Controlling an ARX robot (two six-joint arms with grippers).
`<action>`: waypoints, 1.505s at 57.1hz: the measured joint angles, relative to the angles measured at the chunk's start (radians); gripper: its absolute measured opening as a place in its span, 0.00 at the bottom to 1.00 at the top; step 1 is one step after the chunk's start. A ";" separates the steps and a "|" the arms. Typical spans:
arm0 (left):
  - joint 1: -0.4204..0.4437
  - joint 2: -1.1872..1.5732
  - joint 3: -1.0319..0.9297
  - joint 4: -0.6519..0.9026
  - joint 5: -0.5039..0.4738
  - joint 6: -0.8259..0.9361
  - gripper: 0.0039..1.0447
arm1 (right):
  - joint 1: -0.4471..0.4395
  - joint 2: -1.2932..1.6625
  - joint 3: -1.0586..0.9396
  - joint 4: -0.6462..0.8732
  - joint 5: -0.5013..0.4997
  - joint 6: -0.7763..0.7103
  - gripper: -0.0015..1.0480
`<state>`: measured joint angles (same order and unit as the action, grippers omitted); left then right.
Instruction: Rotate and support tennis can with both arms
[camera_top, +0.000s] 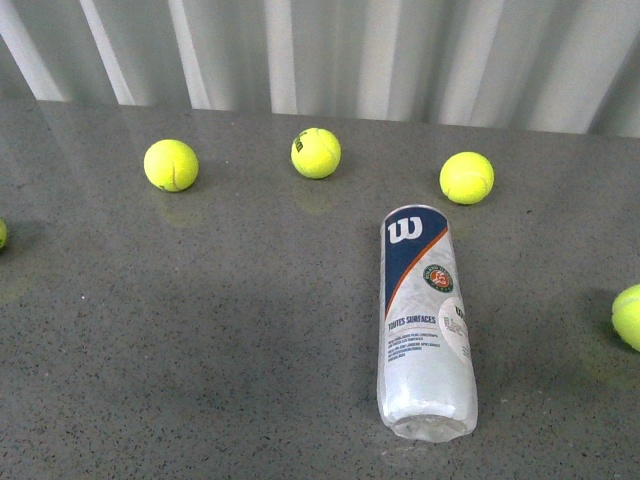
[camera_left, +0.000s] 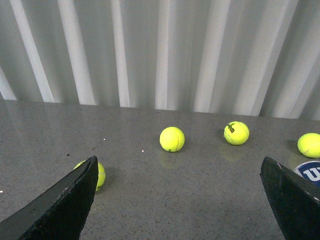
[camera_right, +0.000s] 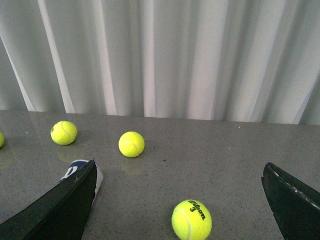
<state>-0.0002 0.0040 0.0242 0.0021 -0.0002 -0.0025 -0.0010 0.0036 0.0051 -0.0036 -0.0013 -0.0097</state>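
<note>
Can (camera_top: 427, 325): lies on its side on the grey table (camera_top: 200, 340), about 4 o'clock from the middle of the front view. Its long axis runs roughly 12 to 6. The navy "W" end points to 12 and the clear end points to 6, nearest the camera. The label faces up, and the orange stripe and round emblem are readable. Nothing touches the can.

Balls, front view:
- One ball (camera_top: 171, 165) is at 10 o'clock.
- One ball (camera_top: 316, 153) is at 12 o'clock.
- One ball (camera_top: 467, 177) is at 2 o'clock, near the can's "W" end but apart from it.
- One ball (camera_top: 630, 316) is cut by the frame edge at 3 o'clock, level with the can's middle and well apart from it.
- A sliver of another ball (camera_top: 2, 233) shows at the 9 o'clock edge.

A white ribbed backdrop (camera_top: 320, 50) runs behind the table.

Left gripper (camera_left: 178, 165): the jaws stand wide apart and hold nothing, with bare table and balls beyond them. The can's "W" end shows at the frame edge, just beside one jaw. They do not touch.

Right gripper (camera_right: 180, 165): the jaws stand wide apart and hold nothing. The can's end is partly hidden behind one jaw. A ball (camera_right: 191, 220) marked "3" lies on the table between the jaws and touches neither.
</note>
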 joint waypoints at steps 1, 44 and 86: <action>0.000 0.000 0.000 0.000 0.000 0.000 0.94 | 0.000 0.000 0.000 0.000 0.000 0.000 0.93; 0.000 0.000 0.000 -0.001 0.000 0.000 0.94 | 0.005 1.533 0.849 -0.016 -0.050 0.313 0.93; 0.000 0.000 0.000 -0.001 0.000 0.000 0.94 | 0.311 2.036 1.098 -0.122 -0.107 0.360 0.93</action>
<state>-0.0002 0.0036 0.0242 0.0013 -0.0002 -0.0025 0.3099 2.0396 1.1027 -0.1257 -0.1085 0.3500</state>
